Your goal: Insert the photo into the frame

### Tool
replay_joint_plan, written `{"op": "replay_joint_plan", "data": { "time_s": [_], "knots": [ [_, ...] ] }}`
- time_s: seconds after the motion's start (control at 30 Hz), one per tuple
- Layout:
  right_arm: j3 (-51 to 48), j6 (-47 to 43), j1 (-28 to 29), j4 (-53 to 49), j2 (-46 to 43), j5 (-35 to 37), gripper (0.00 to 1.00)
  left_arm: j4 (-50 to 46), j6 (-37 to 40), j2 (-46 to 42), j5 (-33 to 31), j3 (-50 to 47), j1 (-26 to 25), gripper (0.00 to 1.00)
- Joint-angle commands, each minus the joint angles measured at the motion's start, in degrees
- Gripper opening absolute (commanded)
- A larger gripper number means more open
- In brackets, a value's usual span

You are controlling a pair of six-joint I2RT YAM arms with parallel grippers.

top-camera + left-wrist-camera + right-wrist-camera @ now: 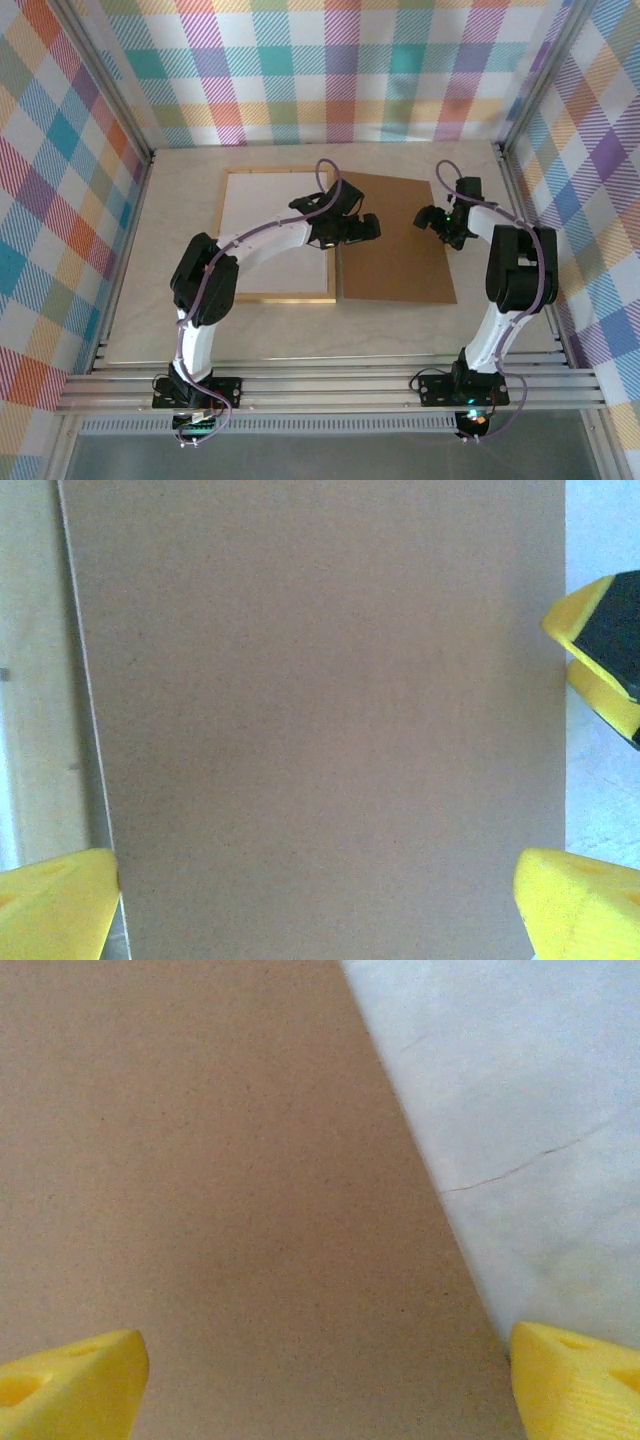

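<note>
A: Quick one. Where's the frame sitting?

B: The frame [270, 297] is lying flat on the table [150, 300], just left of the backing board [400, 260], long edges running side by side. My guess is the board is lying out beside it so the frame's back is open for loading.

A: And the photo?

B: I'm not managing to tell where the photo is lying.

A: Left gripper?

B: The left gripper [365, 228] is hanging over the board's left edge with the arm reaching across the frame. Its fingers are spread wide and gripping nothing, and its wrist view is looking straight down on the board [320, 720].

A: Right one?

B: The right gripper [432, 220] is hovering over the board's far right part, near its right edge. It's also standing apart and empty, with board [200, 1160] and bare table [540, 1110] under it.

A: Why both there?

B: They're looking posed to take the board from opposite edges. Whether either is touching it, I can't tell.
</note>
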Motion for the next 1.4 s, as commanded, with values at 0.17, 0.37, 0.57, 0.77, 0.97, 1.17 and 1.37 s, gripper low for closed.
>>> {"op": "replay_joint_plan", "data": {
  "time_s": [0.17, 0.37, 0.57, 0.77, 0.97, 1.17, 1.37],
  "knots": [
    [-3.3, 7.5, 9.0, -2.8, 1.7, -14.9, 0.91, 5.7, 0.7, -6.5, -0.9, -7.8, 3.4, 1.00],
    [-3.8, 8.3, 9.9, -2.1, 2.0, -15.5, 0.91, 10.6, 1.4, -10.2, -0.8, -13.0, 4.9, 1.00],
    [-3.3, 7.8, 10.0, -3.3, 1.9, -12.8, 0.91, 7.7, 2.8, -11.9, -2.8, -13.6, 6.6, 1.00],
    [-2.4, 5.5, 10.0, -5.6, 1.1, -8.9, 0.92, 2.9, 7.8, -12.4, -8.2, -14.4, 9.6, 1.00],
    [-2.1, 4.5, 10.0, -5.4, 2.2, -8.7, 0.93, 9.6, 9.6, -11.9, -3.3, -19.8, 12.6, 1.00],
    [-2.6, 4.7, 10.0, -3.8, 3.3, -10.6, 0.94, 16.5, 9.5, -8.6, 2.2, -21.4, 12.9, 1.00],
    [-2.9, 4.8, 10.0, -3.2, 4.0, -11.0, 0.94, 21.2, 7.9, -7.2, 6.1, -22.2, 12.8, 1.00]
  ]
}}
